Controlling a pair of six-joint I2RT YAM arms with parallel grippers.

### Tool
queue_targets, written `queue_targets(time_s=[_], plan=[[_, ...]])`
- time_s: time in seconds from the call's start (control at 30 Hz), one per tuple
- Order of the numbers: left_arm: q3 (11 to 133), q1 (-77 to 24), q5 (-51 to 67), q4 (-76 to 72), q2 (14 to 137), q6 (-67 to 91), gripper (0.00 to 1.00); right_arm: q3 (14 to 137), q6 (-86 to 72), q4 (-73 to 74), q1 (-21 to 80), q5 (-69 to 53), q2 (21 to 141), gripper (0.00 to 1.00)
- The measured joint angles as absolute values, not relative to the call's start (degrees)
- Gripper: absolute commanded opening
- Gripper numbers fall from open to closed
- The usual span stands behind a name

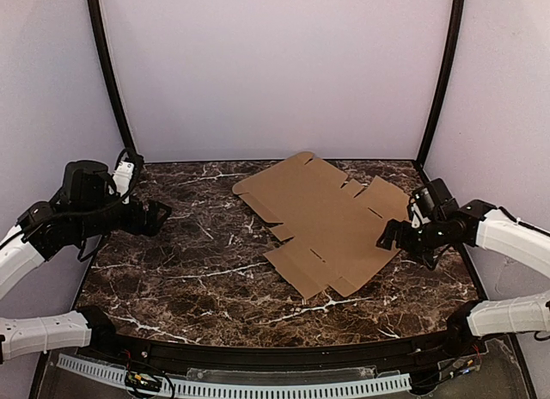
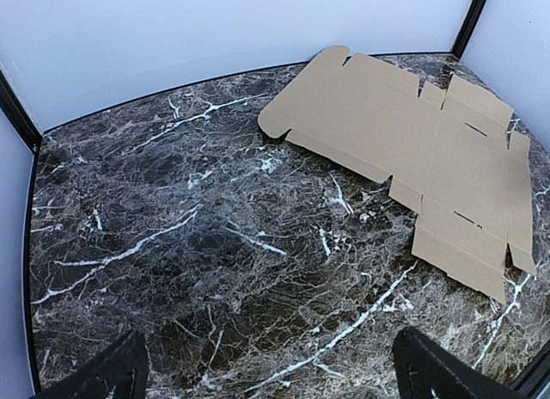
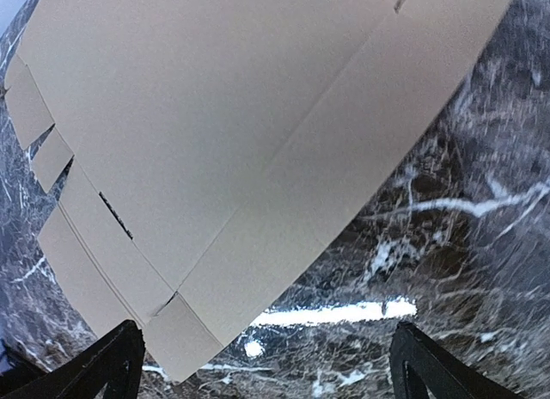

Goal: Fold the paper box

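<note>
Cardboard, plain brown and unmarked, makes up the paper box (image 1: 326, 220), which lies as a flat, unfolded sheet on the dark marble-patterned worktop (image 1: 189, 274). In the top view the sheet sits right of centre and runs diagonally from the upper middle of the frame toward the lower right. It has flaps, notches and short slots along its edges, and every flap rests flat on the surface.

The left end effector (image 1: 159, 217) hangs at the left of the top view, above bare worktop and well apart from the sheet. Its wrist view shows two dark fingers (image 2: 112, 373) spread wide at the lower corners of the frame, holding nothing, with the paper box (image 2: 430, 150) in the upper right.

The right end effector (image 1: 387, 238) is at the right of the top view, just beside the sheet's right edge. Its fingers (image 3: 103, 365) are likewise spread wide at the lower corners of its wrist view, gripping nothing. There the paper box (image 3: 215, 115) fills the upper left of the frame, one corner reaching down between the fingers. Whether a fingertip touches the cardboard cannot be told.

Pale walls (image 1: 275, 64) close the worktop on three sides, with black posts (image 1: 107, 72) at the back corners.
</note>
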State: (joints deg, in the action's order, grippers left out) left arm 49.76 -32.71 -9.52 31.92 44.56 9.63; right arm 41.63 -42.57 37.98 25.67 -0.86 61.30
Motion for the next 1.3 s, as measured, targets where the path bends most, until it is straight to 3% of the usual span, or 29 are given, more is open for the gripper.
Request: queue_targets(time_s=[0.67, 1.3], plan=[[48.66, -32.71, -8.91, 31.92, 44.23, 10.31, 1.00, 16.08, -68.10, 9.56, 23.55, -8.47, 51.35, 0.88], [48.58, -32.71, -8.88, 31.92, 44.23, 10.57, 1.00, 7.09, -75.79, -21.89, 23.51, -9.04, 61.82, 0.81]])
